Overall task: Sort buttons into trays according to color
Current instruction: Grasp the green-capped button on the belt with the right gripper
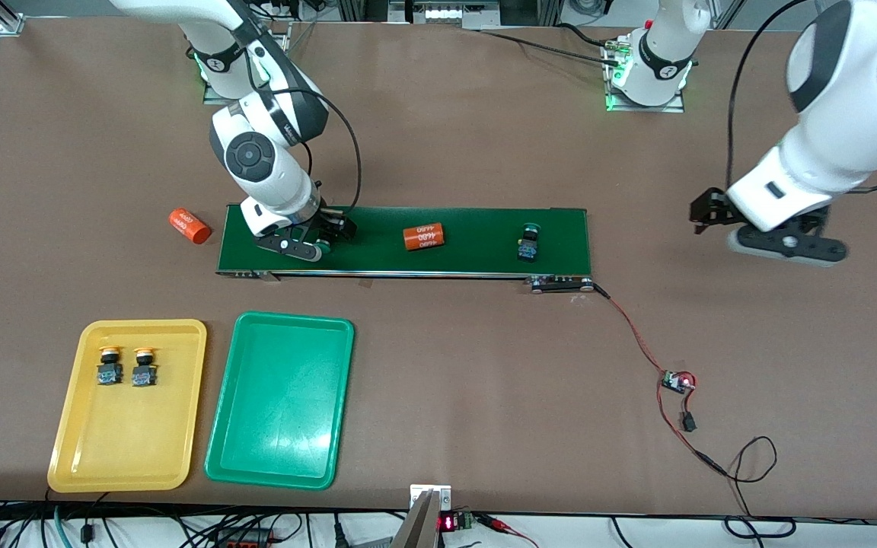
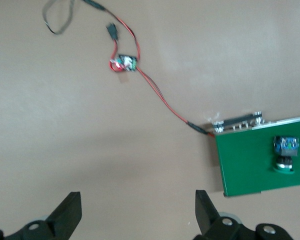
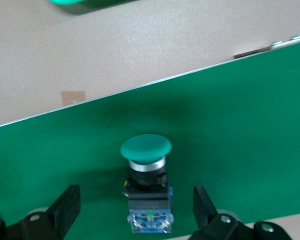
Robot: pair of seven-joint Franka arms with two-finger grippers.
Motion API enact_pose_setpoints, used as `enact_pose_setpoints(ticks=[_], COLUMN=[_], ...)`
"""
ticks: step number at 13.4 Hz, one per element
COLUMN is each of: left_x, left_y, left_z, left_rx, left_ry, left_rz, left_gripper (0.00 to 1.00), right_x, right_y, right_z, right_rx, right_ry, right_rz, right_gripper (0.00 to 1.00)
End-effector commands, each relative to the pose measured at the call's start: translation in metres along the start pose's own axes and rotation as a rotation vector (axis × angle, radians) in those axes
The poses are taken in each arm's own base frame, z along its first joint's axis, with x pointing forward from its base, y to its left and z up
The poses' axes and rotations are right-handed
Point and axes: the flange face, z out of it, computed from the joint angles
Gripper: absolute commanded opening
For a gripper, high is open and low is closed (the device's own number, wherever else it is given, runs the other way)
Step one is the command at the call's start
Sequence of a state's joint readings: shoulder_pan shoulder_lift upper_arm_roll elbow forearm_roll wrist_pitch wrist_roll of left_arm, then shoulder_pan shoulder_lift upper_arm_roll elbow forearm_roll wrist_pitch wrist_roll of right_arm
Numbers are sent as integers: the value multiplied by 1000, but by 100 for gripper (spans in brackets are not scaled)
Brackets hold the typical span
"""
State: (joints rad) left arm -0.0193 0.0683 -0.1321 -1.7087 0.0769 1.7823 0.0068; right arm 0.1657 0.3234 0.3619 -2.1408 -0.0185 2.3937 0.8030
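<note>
Brown tabletop carries the conveyor belt (image 1: 408,242). Our right gripper (image 3: 135,215), fingers spread, straddles 1 green button (image 3: 146,170) on it; we should close, then carry it to the green tray (image 1: 280,399). Our left gripper (image 2: 137,217) is moving, released; 2 yellow buttons (image 1: 110,367) lie in the yellow tray (image 1: 126,449).

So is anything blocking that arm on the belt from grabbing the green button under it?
Nothing visible. The right gripper is open over the belt, and the green button lies between its fingers with bare belt around.
</note>
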Motion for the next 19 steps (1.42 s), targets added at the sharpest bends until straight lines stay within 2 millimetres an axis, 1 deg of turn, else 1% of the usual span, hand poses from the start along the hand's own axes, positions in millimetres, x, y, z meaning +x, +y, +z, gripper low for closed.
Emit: enact_pose_setpoints(ticks=[1, 2, 3, 5, 6, 7, 8, 9, 10, 11, 12, 13, 14, 15, 16, 17, 18, 19], left_x=[4, 1, -3, -7, -7, -10, -16, -27, -27, -28, -30, -32, -33, -33, -34, -34, -34, -33], left_y=[-11, -20, -22, -26, -27, -28, -22, -22, -21, -17, -12, -12, -11, -11, -10, -8, -5, -4], left_z=[-26, -27, -28, -31, -41, -40, -52, -65, -65, -68, -69, -70, -70, -71, -70, -70, -72, -71], left_rx=[14, 23, 14, 27, 25, 25, 25, 15, 14, 16, 16, 14, 14, 14, 14, 13, 15, -8], left_ry=[36, 23, -7, -25, -19, -40, -56, -61, -59, -54, -63, -74, -75, -74, -81, -82, -79, -74], left_rz=[-32, -40, -46, -48, -48, -50, -48, -45, -42, -33, -24, -25, -22, -23, -20, -19, -11, -13], left_gripper=[100, 100, 100, 100, 100, 100, 100, 100, 100, 100, 100, 100, 100, 100, 100, 100, 100, 100], right_x=[-1, 0, 2, 4, 7, 10, 14, 17, 21, 27, 38, 49, 64, 79, 95, 116, 137, 162], right_y=[0, 1, 3, 6, 9, 12, 16, 15, 16, 15, 11, 4, -1, -2, 1, 10, 15, 23], right_z=[11, 12, 15, 19, 22, 21, 19, 12, 6, -11, -34, -61, -91, -114, -120, -117, -112, -108], right_rx=[9, 7, 4, -2, -4, -6, -5, 3, 8, 13, 8, 4, 11, 28, 41, 23, -3, -12], right_ry=[-10, -14, -18, -24, -27, -29, -26, -15, -4, 12, 17, 14, 25, 47, 65, 90, 111, 128], right_rz=[6, 2, 4, -14, -18, -14, -5, -7, -5, -4, -28, -93, -156, -220, -261, -295, -345, -364], right_gripper=[100, 94, 82, 55, 42, 29, 21, 21, 19, 18, 18, 18, 18, 18, 18, 18, 18, 18])
